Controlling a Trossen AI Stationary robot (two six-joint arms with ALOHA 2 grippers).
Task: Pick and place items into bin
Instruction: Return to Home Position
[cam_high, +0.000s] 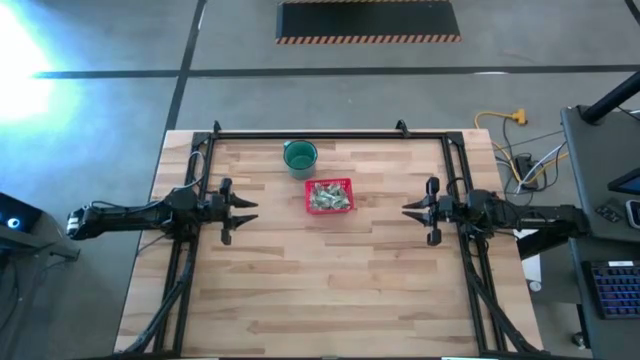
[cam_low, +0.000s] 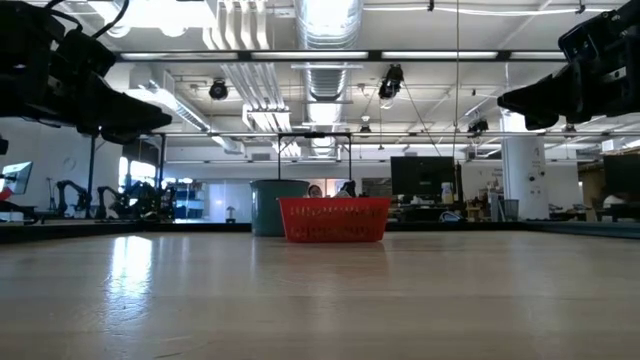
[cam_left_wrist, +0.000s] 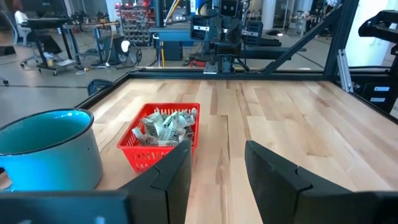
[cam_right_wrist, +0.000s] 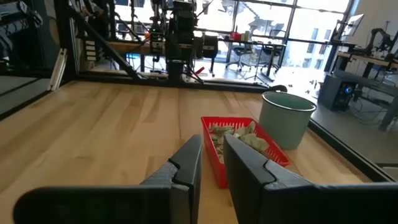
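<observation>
The red basket (cam_high: 330, 181) sits in the middle of the table (cam_high: 330, 290), full of packets (cam_high: 329, 197). The green cup (cam_high: 300, 156) stands just beside it at 11 o'clock and blocks that side. From 3 round through 6 to 9 o'clock there is only bare wood.

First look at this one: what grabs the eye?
The red basket sits near the middle of the wooden table, full of pale green-and-white packets, a dark green cup close beside it. The left gripper and right gripper hover open, empty, at opposite sides, facing each other.
</observation>
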